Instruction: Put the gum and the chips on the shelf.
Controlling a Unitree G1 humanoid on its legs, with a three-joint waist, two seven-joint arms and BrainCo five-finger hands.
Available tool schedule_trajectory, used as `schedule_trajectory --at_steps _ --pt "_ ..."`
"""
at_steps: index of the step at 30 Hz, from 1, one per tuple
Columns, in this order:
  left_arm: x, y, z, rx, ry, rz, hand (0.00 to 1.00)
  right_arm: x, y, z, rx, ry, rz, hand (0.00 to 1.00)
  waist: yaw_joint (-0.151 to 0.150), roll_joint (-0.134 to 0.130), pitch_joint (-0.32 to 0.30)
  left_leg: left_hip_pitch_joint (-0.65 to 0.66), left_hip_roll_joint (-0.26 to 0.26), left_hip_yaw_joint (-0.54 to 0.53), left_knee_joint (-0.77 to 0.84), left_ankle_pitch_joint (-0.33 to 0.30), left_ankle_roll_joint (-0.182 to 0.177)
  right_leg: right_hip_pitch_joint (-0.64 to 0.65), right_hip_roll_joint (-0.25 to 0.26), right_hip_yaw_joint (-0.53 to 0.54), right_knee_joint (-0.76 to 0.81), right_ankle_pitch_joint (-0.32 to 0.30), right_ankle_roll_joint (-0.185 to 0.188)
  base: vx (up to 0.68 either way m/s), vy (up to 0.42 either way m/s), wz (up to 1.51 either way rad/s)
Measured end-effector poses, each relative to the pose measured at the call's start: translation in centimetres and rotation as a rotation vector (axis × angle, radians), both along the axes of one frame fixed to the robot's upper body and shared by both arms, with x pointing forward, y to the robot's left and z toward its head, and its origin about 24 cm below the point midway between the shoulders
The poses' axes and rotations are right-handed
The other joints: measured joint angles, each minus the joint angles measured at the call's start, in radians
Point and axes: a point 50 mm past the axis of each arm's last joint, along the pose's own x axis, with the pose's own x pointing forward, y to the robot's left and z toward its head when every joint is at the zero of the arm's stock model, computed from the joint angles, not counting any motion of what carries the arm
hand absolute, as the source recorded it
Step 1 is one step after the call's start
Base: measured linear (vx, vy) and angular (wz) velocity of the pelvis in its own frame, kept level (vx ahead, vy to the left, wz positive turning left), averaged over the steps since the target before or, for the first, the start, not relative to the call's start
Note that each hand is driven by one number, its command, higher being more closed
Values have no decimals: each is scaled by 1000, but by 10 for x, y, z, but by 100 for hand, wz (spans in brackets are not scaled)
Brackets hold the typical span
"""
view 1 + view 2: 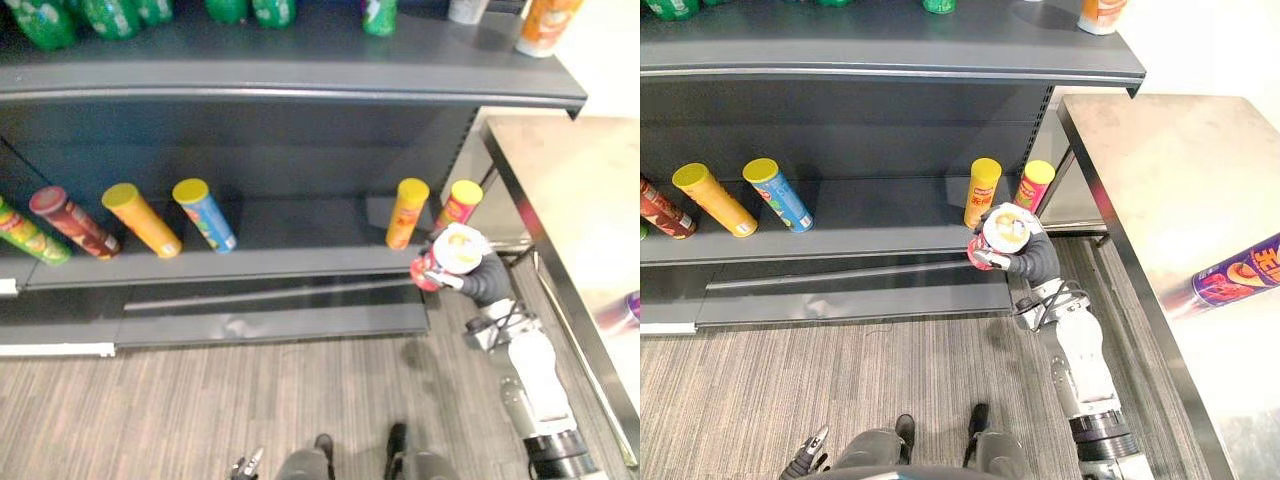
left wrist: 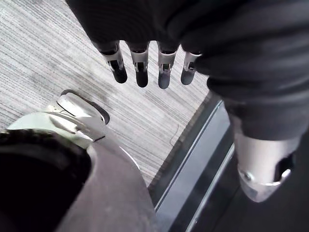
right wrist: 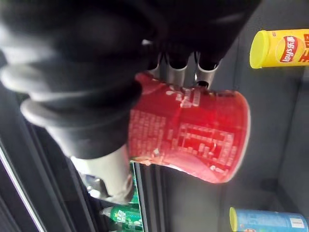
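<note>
Red cup (image 1: 1002,235), long axis near vertical, lid up, clasped in right hand (image 1: 1037,262).

A steel table (image 1: 1140,170) is standing at the right. Just left of its edge, a red tube (image 1: 458,205) and an orange tube (image 1: 407,212), both yellow-lidded, are standing side by side. Well left of the table, a blue tube (image 1: 205,214), a second orange tube (image 1: 141,219), a dark red tube (image 1: 72,222) and a green tube (image 1: 28,236) are standing in a row. Beyond the table's far corner and higher up, an orange bottle (image 1: 547,25) is standing, with green bottles (image 1: 110,15) lining up far to the left of the table. Striped grey carpet (image 1: 200,410) is running along the table's left side.
</note>
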Motion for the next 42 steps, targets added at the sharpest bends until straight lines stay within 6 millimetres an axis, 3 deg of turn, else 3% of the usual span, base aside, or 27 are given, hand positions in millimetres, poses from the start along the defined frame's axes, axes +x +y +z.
schedule_trajectory --at_steps 5,11,14,15,17,19,20,21,22,23,24,26,29,32,35,38,41,42 --pt "-3 -1 -2 -2 20 -13 0 -5 -2 -8 -5 30 3 100 -12 3 -33 13 -1 0 -25 8 0 10 -1 -15 -6 -8 -8 30 -4 9" --pt "-1 -5 -3 -51 2 -29 0 -10 -5 -21 -3 82 22 100 -17 18 -34 -41 13 45 158 4 -1 26 -16 -49 74 -80 -13 24 -21 23" --pt "0 -10 -4 -71 4 -57 0 -10 -6 -22 -7 89 20 100 -19 39 -37 -35 11 60 139 4 -6 30 -39 -75 114 -123 -24 -79 -24 36" --pt "0 -11 -4 -83 8 -67 0 -10 -6 -23 -6 93 16 100 -20 34 -31 -38 23 79 145 -21 -10 31 -42 -75 114 -128 -27 -72 20 30" --pt "-1 -13 -5 -107 10 -78 0 -7 -6 -32 -2 131 7 100 -14 35 -20 -57 71 115 195 -36 -6 60 -76 -76 116 -136 -15 -57 55 15" --pt "-3 -15 -6 -115 16 -81 0 -7 -7 -33 -11 138 10 100 -14 44 -24 -51 99 113 148 -22 -26 64 -100 -74 116 -139 -8 -35 131 -2" --pt "-7 -20 -7 -124 30 -93 0 -8 -9 -31 -23 126 9 100 -19 70 -27 -27 132 112 61 -26 -37 70 -99 -74 115 -134 7 21 278 -9" --pt "-9 -22 -9 -128 43 -94 0 -9 -12 -32 -36 127 0 100 -23 82 -24 -16 145 141 50 13 -83 81 -113 -67 114 -129 38 57 265 -9" --pt "-10 -22 -9 -126 51 -102 0 -10 -13 -34 -39 133 -2 100 -22 89 -30 -8 134 146 51 15 -80 89 -124 -64 107 -122 49 97 327 -17" --pt "-16 -23 -10 -129 72 -105 0 -12 -13 -36 -39 142 -2 100 -22 68 -26 2 111 158 55 15 -80 101 -138 -48 84 -106 78 71 253 -33" --pt "-19 -19 -11 -123 88 -105 0 -12 -13 -36 -37 140 -2 100 -19 71 -34 7 92 173 55 15 -80 113 -153 -32 53 -93 100 111 301 -34" --pt "-23 -17 -11 -127 102 -111 0 -14 -13 -39 -32 149 -8 100 -18 49 -45 12 59 196 51 8 -64 117 -184 -17 18 -76 127 159 261 -22" --pt "-23 -10 -10 -115 117 -163 0 -21 -17 -47 -20 185 -40 100 -18 21 -58 17 14 213 51 -5 -19 121 -226 -8 16 -37 137 165 182 -14" --pt "-24 -7 -10 -115 120 -171 0 -21 -19 -46 -17 179 -51 100 -17 19 -58 56 8 253 13 1 10 34 -240 13 158 9 73 172 183 -28" --pt "-25 -6 -10 -115 117 -174 0 -16 -13 -41 11 151 -39 100 -15 4 -61 94 13 287 5 2 16 21 -238 -2 174 61 12 155 157 -40" --pt "-19 -4 -9 -93 110 -202 0 -6 -4 -32 24 111 -14 100 -12 8 -58 100 52 304 5 -12 38 21 -183 -18 116 67 24 100 45 -45" --pt "-9 -1 -7 -58 89 -207 0 2 -4 -27 31 99 -31 100 -13 5 -56 81 83 303 12 -12 37 22 -96 -12 21 79 31 28 -82 -13" --pt "-6 0 -7 -45 85 -203 0 2 -5 -27 31 97 -34 100 -12 2 -56 74 81 302 18 -12 36 25 -94 -15 13 80 32 -3 -137 4"
